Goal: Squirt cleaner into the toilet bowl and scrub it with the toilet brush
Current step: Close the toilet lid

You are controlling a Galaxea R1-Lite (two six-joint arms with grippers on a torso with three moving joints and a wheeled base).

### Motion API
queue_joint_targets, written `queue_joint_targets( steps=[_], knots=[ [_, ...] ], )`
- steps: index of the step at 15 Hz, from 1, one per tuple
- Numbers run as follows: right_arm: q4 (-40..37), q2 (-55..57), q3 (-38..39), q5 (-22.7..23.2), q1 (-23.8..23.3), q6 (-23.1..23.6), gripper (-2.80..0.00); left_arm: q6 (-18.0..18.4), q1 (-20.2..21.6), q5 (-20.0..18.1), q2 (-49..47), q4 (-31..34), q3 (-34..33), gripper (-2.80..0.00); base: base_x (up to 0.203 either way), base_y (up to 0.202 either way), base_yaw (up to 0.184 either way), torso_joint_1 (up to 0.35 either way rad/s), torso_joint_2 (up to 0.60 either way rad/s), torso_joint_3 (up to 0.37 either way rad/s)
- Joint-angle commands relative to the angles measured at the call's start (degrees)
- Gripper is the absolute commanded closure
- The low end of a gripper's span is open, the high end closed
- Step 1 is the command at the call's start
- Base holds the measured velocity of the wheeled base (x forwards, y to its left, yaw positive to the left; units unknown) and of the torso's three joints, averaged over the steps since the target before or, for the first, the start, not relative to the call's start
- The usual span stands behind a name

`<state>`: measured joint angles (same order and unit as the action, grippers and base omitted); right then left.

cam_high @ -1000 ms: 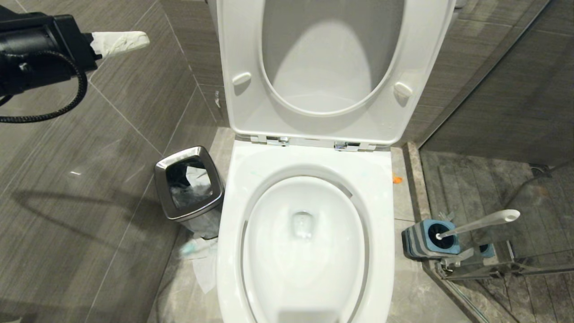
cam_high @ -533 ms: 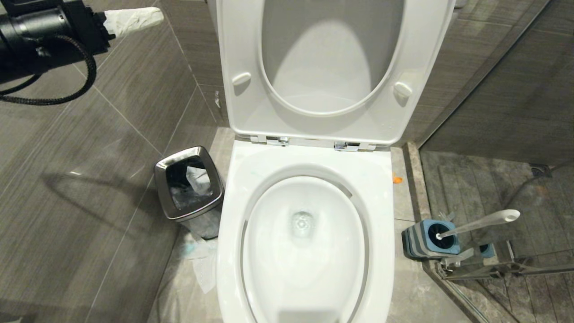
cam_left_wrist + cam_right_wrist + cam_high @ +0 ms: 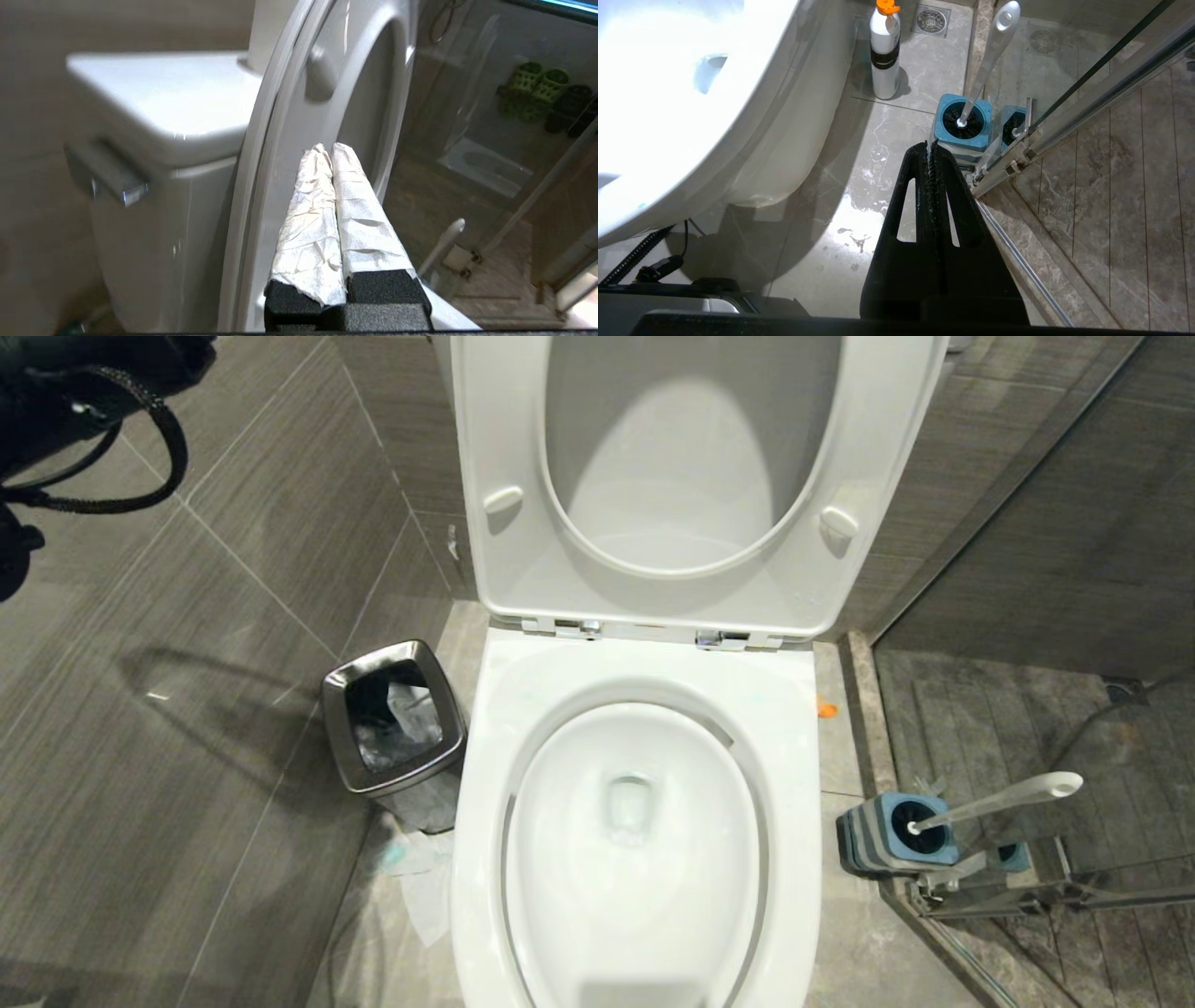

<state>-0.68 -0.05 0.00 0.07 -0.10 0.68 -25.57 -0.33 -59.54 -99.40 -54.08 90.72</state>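
The white toilet bowl (image 3: 569, 896) lies open in the head view, with its seat and lid (image 3: 509, 448) raised against the cistern (image 3: 159, 102). The toilet brush (image 3: 999, 797) leans in its grey-and-blue holder (image 3: 887, 835) on the floor to the bowl's right. A white cleaner bottle (image 3: 884, 56) with an orange cap stands on the floor beside the bowl. My left gripper (image 3: 327, 150) is shut and empty, its paper-wrapped fingers level beside the raised lid's edge. My right gripper (image 3: 928, 148) is shut and empty, held up above the floor, well back from the brush holder (image 3: 964, 122).
A small steel waste bin (image 3: 392, 721) stands left of the bowl, with crumpled paper (image 3: 425, 891) on the floor by it. A glass shower door and its metal rail (image 3: 1064, 126) run close behind the brush holder. The flush lever (image 3: 107, 176) sticks out of the cistern.
My left arm has swung up and back toward the top left of the head view, and its wrapped fingers have left that view. Nothing else has moved.
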Motion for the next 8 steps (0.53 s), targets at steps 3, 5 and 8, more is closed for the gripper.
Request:
queue_joint_targets(
  steps=[3, 5, 8],
  knots=[
    [0.0, 0.0, 0.0, 0.0, 0.0, 0.0, 0.0, -1.7, 0.2, 0.2, 0.7, -4.8, 0.4, 0.0, 0.0, 0.0, 0.0, 0.0, 0.0, 0.0],
    [0.0, 0.0, 0.0, 0.0, 0.0, 0.0, 0.0, -2.5, 0.2, 0.2, 0.7, -4.8, 0.4, 0.0, 0.0, 0.0, 0.0, 0.0, 0.0, 0.0],
    [0.0, 0.0, 0.0, 0.0, 0.0, 0.0, 0.0, -2.9, 0.3, 0.2, 0.3, -4.8, 0.4, 0.0, 0.0, 0.0, 0.0, 0.0, 0.0, 0.0]
  ],
)
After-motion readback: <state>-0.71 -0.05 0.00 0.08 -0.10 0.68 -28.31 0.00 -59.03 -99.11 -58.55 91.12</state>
